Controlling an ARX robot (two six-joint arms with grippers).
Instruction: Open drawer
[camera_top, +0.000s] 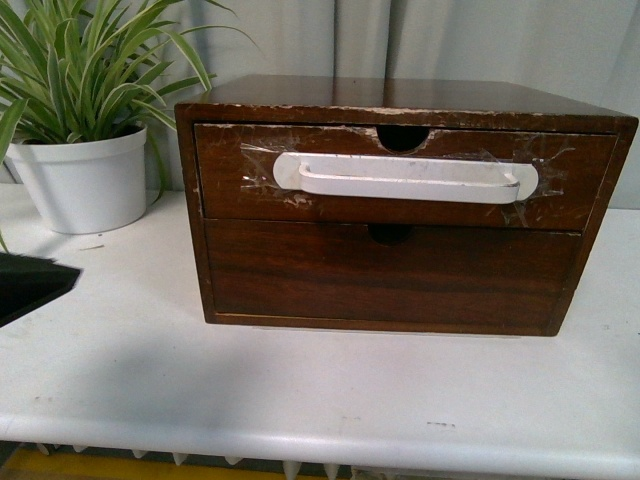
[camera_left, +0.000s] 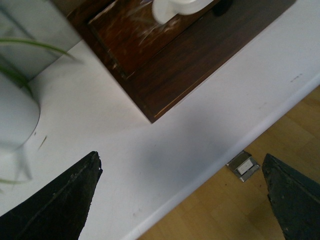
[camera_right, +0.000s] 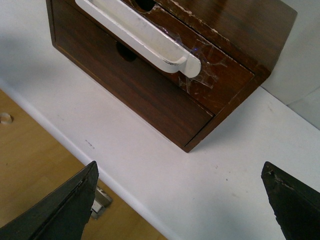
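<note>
The left claw (camera_left: 180, 160) and right claw (camera_right: 179, 167) are gaping empty; the drawer (camera_top: 420, 212) is sitting shut, white handle (camera_top: 405, 177) facing them for pulling.

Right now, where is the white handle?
In the front view the white handle is taped across the top drawer of the wooden chest, to the right of the potted plant.

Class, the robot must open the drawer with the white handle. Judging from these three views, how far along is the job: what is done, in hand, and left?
Done: nothing yet; the drawer sits shut in the cabinet. In hand: nothing gripped; the left gripper and right gripper are open, empty and short of the cabinet. Left: grip the white handle and pull the drawer out.
</note>
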